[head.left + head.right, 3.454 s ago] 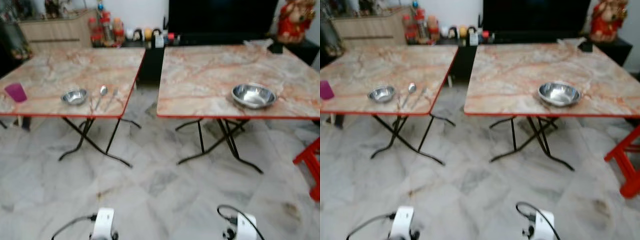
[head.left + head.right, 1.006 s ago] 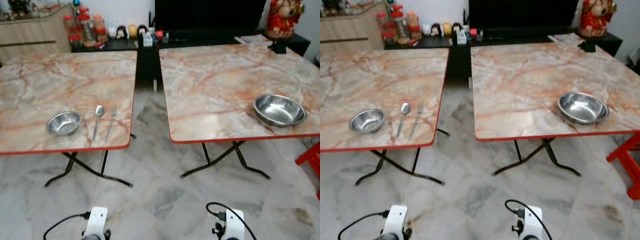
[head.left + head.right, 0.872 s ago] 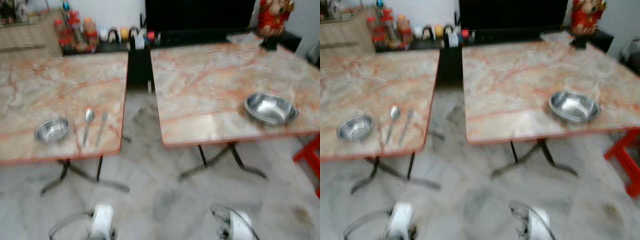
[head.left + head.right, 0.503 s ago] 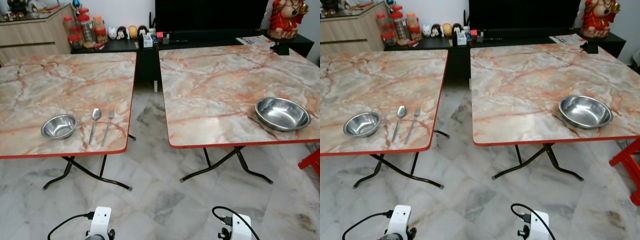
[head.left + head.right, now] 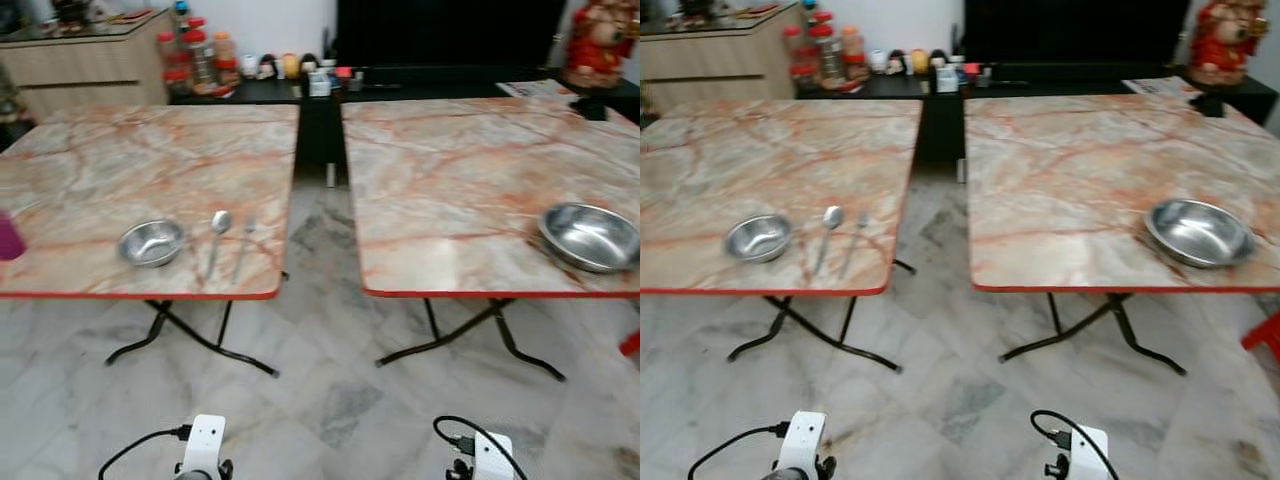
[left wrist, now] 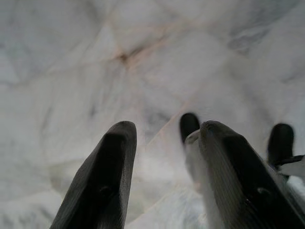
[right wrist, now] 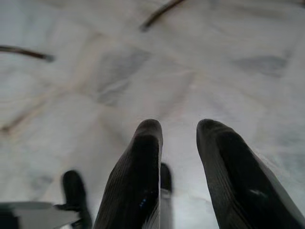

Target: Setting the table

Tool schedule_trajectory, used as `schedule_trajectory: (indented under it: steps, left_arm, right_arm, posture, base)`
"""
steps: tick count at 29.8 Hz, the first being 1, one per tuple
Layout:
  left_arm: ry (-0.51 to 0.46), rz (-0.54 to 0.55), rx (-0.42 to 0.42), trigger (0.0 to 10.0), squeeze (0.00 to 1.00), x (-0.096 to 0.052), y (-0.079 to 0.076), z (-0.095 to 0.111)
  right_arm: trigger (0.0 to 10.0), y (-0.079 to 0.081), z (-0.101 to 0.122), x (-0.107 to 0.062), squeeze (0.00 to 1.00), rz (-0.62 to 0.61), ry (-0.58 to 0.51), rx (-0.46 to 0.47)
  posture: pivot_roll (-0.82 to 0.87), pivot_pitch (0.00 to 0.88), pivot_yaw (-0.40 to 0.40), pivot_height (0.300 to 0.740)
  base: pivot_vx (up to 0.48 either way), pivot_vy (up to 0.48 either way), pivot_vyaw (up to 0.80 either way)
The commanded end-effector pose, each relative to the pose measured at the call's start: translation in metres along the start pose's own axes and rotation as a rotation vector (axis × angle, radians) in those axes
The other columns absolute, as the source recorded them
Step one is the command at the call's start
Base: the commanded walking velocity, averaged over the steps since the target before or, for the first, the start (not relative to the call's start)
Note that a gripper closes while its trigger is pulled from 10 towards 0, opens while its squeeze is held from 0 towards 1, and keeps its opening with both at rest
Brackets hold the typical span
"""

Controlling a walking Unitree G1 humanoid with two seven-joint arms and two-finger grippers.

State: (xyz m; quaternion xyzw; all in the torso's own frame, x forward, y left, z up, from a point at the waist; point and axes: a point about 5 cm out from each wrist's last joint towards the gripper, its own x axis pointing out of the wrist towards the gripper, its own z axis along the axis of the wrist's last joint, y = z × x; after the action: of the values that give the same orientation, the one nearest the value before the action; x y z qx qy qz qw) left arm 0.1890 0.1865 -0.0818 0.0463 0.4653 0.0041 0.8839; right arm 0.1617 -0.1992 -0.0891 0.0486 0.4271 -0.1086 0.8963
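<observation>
Apparently approaching: both grippers, left gripper [image 6: 162, 176] and right gripper [image 7: 178, 176], are hanging with jaws parted, empty. Halting squarely facing the small bowl [image 5: 151, 242], spoon [image 5: 216, 240] and fork [image 5: 243, 245] near the left tabletop's [image 5: 120, 160] edge would be helping.

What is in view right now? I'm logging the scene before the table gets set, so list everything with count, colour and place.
Tables: two, marble-patterned with red edges, side by side.
Small bowl: one, steel, left table near its front edge.
Spoon and fork: one each, steel, right of the small bowl.
Cup: one, magenta, left table's far left.
Large bowl: one, steel, right table.
Jars: several, red-lidded, on the back sideboard.
Figurine: one, red, back right.
Left gripper, right gripper: black fingers open, hanging above the floor.
</observation>
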Motion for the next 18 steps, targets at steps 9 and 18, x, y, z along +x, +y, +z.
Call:
schedule_trajectory:
  steps: [9,18]
  left_arm:
    - [-0.011,0.004,0.030,10.0,0.00,0.0009,0.0068,0.0082]
    - [-0.005,0.000,0.043,10.0,0.00,0.0005,0.0073,0.0058]
  right_arm:
    - [10.0,0.0042,0.0016,0.0005,0.00,0.010,-0.007,0.003]
    - [10.0,0.0049,-0.0001,0.0000,0.00,0.013,-0.005,0.000]
  posture:
    - [-0.06,0.000,0.037,0.740]
    - [-0.07,0.000,0.041,0.740]
  base:
    - [0.000,0.352,0.00]
    - [0.000,0.354,0.00]
